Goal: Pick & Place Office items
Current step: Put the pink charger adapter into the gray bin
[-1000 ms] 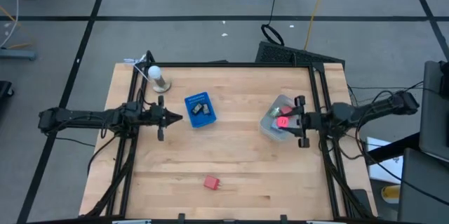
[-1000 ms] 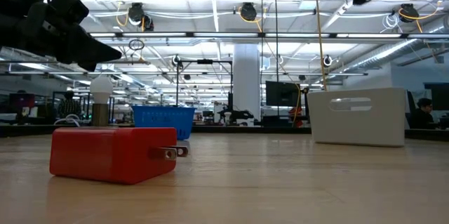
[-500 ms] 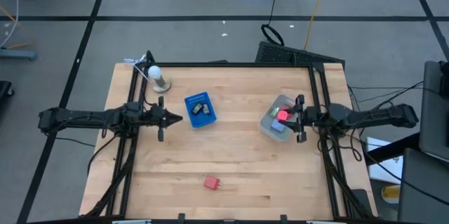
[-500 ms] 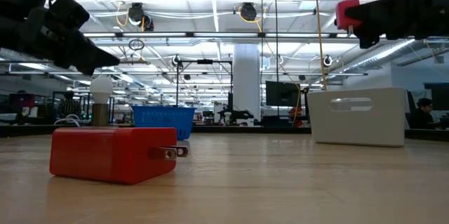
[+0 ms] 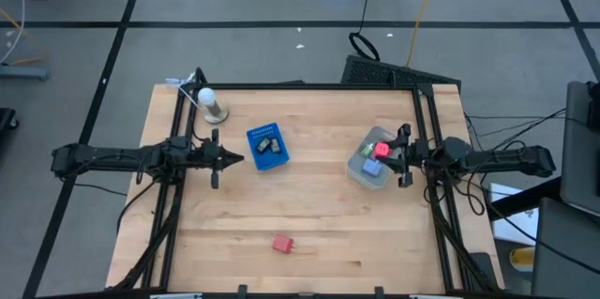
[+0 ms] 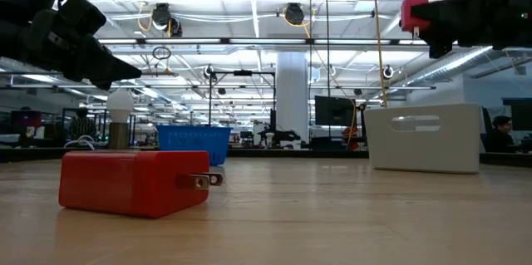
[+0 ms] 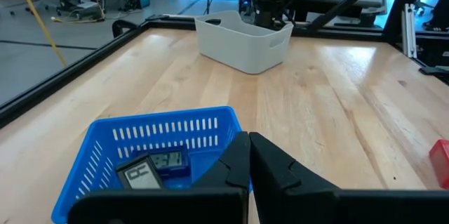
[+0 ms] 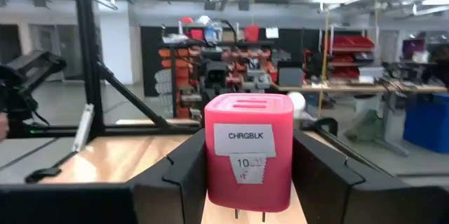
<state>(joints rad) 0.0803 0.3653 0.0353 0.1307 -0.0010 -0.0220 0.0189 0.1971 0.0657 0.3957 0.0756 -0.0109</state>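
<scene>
My right tool (image 5: 394, 156) pinches a pink charger block (image 5: 382, 149) above the grey bin (image 5: 368, 158). From overhead the block is only a small pink spot over the bin's rim. My right wrist camera shows more: the block (image 8: 248, 149) sits upright between my two fingers (image 8: 184, 169), a white label on its face, metal prongs pointing down. The level view shows that this tool (image 6: 449, 22) and its block (image 6: 414, 13) hang well above the white-looking bin (image 6: 424, 137), not touching it.

My left tool (image 5: 228, 157) is pressed together, empty, hovering just beside the blue basket (image 5: 267, 146), on the side away from the bin. My left wrist camera looks into the basket (image 7: 151, 147): two small dark devices lie there.

A red charger (image 5: 282, 244) lies on the tabletop (image 5: 319, 233), well apart from the bin; the level view shows its prongs (image 6: 202, 180). A light bulb (image 5: 210, 103) stands beyond the basket, far from the bin.
</scene>
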